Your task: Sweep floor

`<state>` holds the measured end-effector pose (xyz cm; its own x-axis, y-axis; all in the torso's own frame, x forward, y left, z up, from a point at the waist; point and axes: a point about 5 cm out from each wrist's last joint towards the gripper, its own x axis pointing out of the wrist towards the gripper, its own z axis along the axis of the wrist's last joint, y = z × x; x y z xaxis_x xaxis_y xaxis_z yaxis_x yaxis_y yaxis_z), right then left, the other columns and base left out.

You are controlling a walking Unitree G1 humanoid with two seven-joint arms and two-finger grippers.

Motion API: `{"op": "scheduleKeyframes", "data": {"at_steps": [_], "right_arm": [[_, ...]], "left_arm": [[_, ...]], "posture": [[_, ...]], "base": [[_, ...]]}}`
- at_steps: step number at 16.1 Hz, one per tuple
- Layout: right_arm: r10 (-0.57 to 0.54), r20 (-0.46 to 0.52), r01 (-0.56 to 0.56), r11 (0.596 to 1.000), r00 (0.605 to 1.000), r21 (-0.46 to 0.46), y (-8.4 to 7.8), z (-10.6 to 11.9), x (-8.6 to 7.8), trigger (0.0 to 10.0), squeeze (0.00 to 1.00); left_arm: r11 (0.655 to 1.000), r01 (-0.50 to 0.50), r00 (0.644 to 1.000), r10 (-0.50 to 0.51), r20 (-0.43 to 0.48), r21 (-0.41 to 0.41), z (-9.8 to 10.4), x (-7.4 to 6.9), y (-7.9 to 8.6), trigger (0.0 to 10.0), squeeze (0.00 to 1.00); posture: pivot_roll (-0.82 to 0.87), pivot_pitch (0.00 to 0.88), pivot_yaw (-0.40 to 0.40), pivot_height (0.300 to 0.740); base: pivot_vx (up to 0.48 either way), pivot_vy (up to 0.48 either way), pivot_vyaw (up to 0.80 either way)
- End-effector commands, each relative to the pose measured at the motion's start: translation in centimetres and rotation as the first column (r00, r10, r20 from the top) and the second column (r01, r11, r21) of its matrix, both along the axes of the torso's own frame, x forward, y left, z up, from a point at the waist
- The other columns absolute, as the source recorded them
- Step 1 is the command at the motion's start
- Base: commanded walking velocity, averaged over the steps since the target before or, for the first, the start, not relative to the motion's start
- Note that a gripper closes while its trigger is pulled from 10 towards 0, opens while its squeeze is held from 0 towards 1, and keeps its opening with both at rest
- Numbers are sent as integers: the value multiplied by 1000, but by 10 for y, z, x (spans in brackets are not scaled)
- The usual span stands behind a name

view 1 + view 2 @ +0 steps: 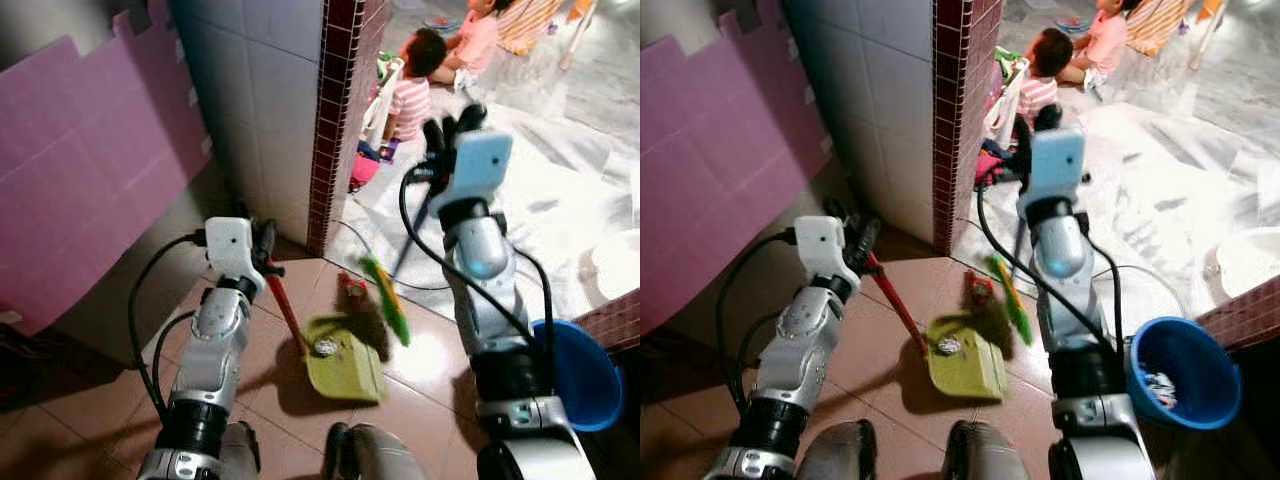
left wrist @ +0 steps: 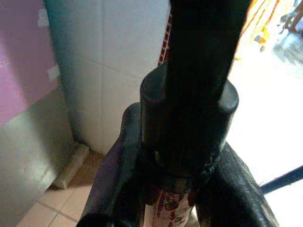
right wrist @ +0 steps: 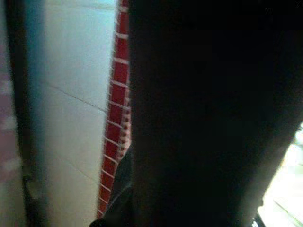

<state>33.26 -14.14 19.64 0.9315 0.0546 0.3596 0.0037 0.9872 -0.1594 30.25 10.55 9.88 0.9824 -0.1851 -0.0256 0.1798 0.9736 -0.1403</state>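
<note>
Left gripper (image 1: 266, 243), raised over the brown tiled floor (image 1: 110, 385), has its two black fingers (image 2: 118, 170) closed around the top of the red handle (image 1: 285, 312) of a lime-green plastic dustpan (image 1: 345, 365); the left wrist view shows the handle's dark cap wedged between both fingers. The dustpan rests flat on the floor between the two arms, with a small pale scrap of debris (image 1: 326, 347) in its tray. Right gripper (image 1: 448, 128), held higher and further forward, grips the thin dark shaft (image 1: 412, 232) of a broom with a green-and-yellow brush head (image 1: 388, 300); its fingers look clenched on the shaft, though the right wrist view is too dark to confirm how tightly. The brush head sits just beside the dustpan's far edge, near a small red object (image 1: 352, 288) on the floor. A round blue plastic basin (image 1: 1183, 372) stands beside the right arm. Behind, a white-tiled wall corner with dark red brick edging (image 1: 335, 120); beyond it, two seated people (image 1: 440, 60) on a pale floor.
</note>
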Motion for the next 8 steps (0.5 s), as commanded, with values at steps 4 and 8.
{"op": "scheduleKeyframes", "data": {"at_steps": [4,8], "right_arm": [[-49,-71,43,996,996,-77,-1,-25,-6,10000,0],[-22,-150,15,999,988,-48,13,-43,-8,10000,0]], "left_arm": [[1000,20,999,-20,29,13,8,-7,2,10000,0],[999,35,999,-35,35,3,13,-10,0,10000,0]], "posture": [[-32,115,26,740],[-12,105,9,740]], "base": [[0,0,0],[0,0,0]]}}
